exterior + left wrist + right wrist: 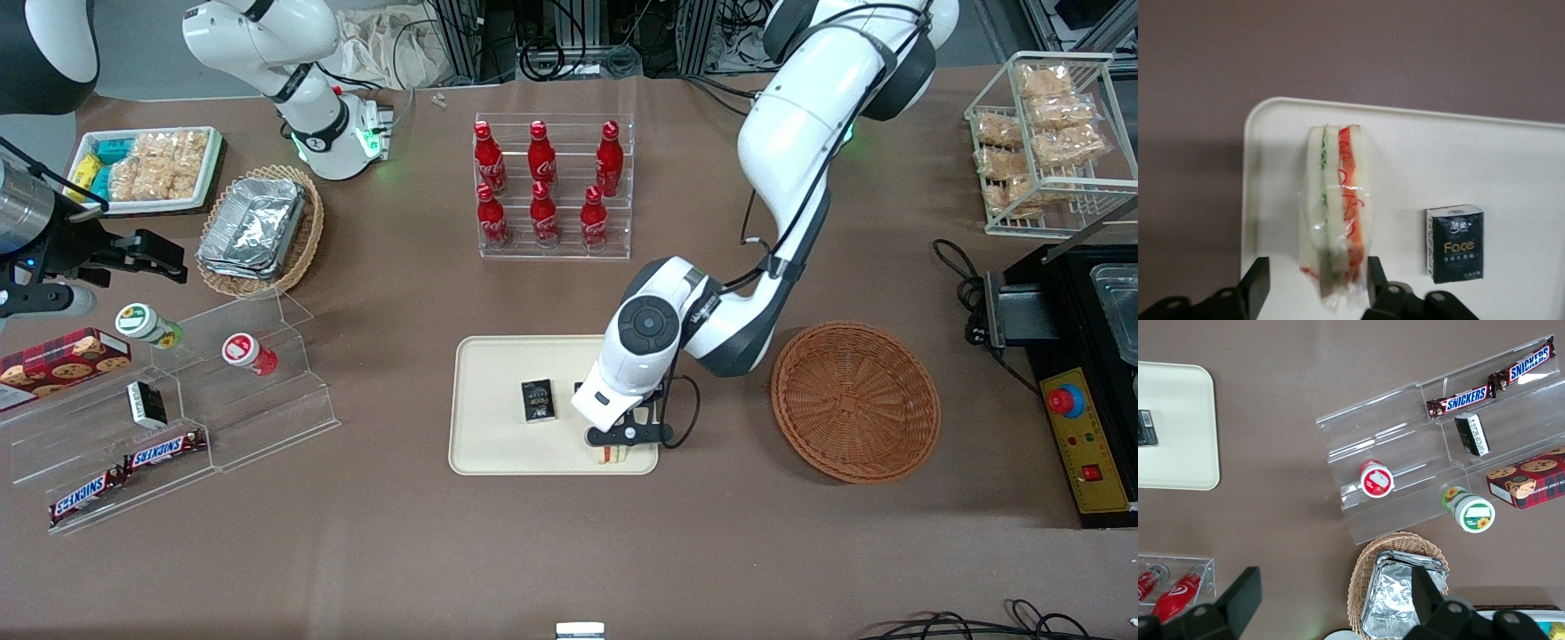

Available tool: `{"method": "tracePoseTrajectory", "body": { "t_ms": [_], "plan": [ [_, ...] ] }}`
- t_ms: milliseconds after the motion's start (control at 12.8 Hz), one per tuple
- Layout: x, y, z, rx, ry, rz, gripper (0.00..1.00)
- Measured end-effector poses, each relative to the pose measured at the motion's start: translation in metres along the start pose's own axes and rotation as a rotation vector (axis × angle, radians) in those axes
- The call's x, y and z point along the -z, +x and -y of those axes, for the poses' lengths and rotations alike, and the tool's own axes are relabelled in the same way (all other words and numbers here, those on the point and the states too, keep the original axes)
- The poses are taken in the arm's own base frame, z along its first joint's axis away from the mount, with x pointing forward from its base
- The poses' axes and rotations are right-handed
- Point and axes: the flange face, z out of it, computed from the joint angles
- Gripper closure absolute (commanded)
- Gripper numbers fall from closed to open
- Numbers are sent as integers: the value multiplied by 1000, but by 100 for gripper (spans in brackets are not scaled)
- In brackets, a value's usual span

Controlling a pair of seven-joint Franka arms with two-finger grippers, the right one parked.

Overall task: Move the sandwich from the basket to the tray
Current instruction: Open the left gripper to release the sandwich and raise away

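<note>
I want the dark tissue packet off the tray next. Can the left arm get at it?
Probably yes: the small dark tissue packet lies uncovered on the cream rectangular tray, beside the wrapped triangular sandwich that sits between the open end effector's fingers.

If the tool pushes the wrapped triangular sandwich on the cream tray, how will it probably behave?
The wrapped triangular sandwich stands on a narrow edge on the cream rectangular tray, so a sideways push would probably tip it. Its soft white bread looks squashy, and the clear film likely slippery. The open tool straddles its end.
</note>
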Motion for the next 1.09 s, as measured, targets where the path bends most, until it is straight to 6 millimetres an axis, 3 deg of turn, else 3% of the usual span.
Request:
{"method": "tracePoseTrajectory", "body": {
  "t_ms": [156, 234, 390, 545, 779, 1091],
  "plan": [
    [54, 4, 22, 74, 72, 32, 0],
    [87, 12, 47, 111, 106, 34, 0],
    [148, 25, 120, 194, 136, 8, 0],
    [181, 16, 188, 205, 155, -11, 0],
    [219, -9, 260, 111, 175, -34, 0],
    [293, -6, 360, 62, 97, -8, 0]
  ]
}}
